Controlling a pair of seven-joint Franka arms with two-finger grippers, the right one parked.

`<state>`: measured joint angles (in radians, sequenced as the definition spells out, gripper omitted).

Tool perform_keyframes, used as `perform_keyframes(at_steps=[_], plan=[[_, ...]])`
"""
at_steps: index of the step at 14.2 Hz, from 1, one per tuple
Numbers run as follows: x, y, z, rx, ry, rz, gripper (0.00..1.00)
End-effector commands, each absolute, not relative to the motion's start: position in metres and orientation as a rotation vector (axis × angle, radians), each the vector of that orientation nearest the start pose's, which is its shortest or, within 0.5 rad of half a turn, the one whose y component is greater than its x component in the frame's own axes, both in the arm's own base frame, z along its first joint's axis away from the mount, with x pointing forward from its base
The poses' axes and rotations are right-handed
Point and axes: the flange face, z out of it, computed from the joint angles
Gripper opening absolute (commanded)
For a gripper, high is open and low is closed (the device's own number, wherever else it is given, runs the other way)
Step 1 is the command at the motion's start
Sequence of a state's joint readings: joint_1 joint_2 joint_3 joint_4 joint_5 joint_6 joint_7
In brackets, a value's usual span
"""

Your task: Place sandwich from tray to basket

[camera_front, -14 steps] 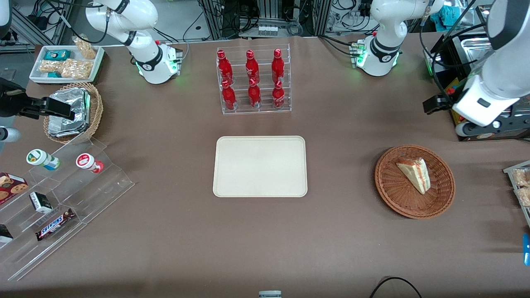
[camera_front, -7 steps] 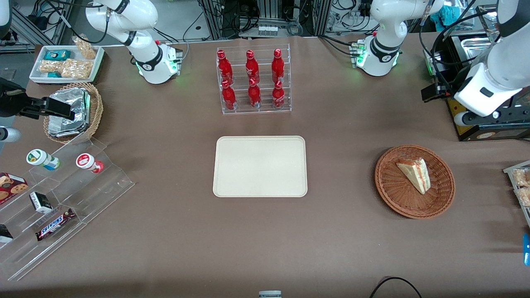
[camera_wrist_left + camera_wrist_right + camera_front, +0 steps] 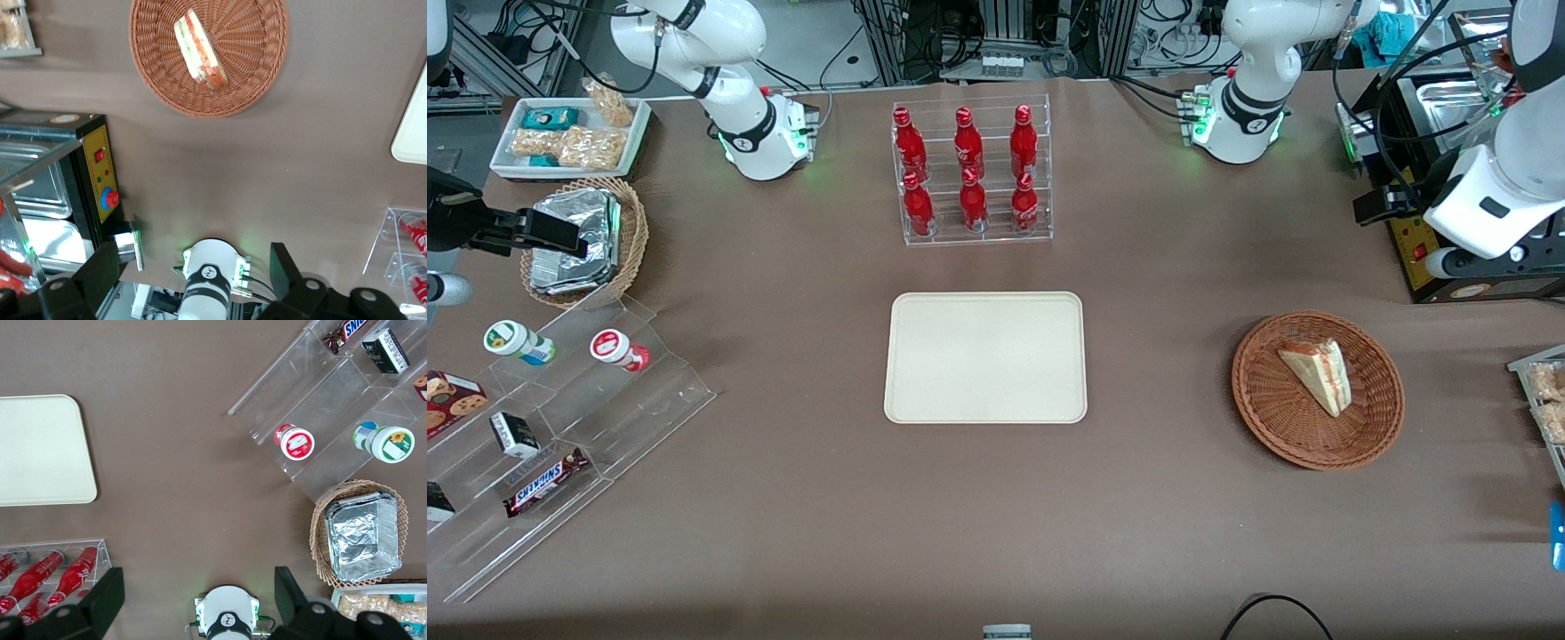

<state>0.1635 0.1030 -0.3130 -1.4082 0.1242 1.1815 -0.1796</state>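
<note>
1. Front view: The left gripper (image 3: pixel 1385 206) is held near the black-and-yellow appliance (image 3: pixel 1416 253), toward the working arm's end; the state of its jaws cannot be told from this angle. The sandwich (image 3: pixel 1320 375) is cradled in the brown basket (image 3: pixel 1260 413), nearer the camera than the gripper. Beside it is set the white tray (image 3: pixel 985 357); red bottles (image 3: pixel 971 200) are displayed farther from the camera.

2. Left wrist view: The jaws of the left gripper (image 3: pixel 193 263) are spread wide, released, well apart from the sandwich, whose filling is exposed.

3. Right wrist view: A foil-wrapped pack (image 3: pixel 363 537) is nestled in a pale woven basket (image 3: pixel 321 550), toward the parked arm's end.
</note>
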Motion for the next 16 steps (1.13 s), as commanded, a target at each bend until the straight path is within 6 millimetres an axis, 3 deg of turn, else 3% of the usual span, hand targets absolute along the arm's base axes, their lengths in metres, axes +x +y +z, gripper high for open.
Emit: perform_keyframes(at_steps=[1,13,16], plan=[[0.542,-0.048,0.619,-2.971,-0.026,0.436,1.0],[0.559,-0.05,0.61,-3.016,-0.035,0.369,1.0],[0.561,-0.054,0.611,-3.041,-0.117,0.35,1.0]])
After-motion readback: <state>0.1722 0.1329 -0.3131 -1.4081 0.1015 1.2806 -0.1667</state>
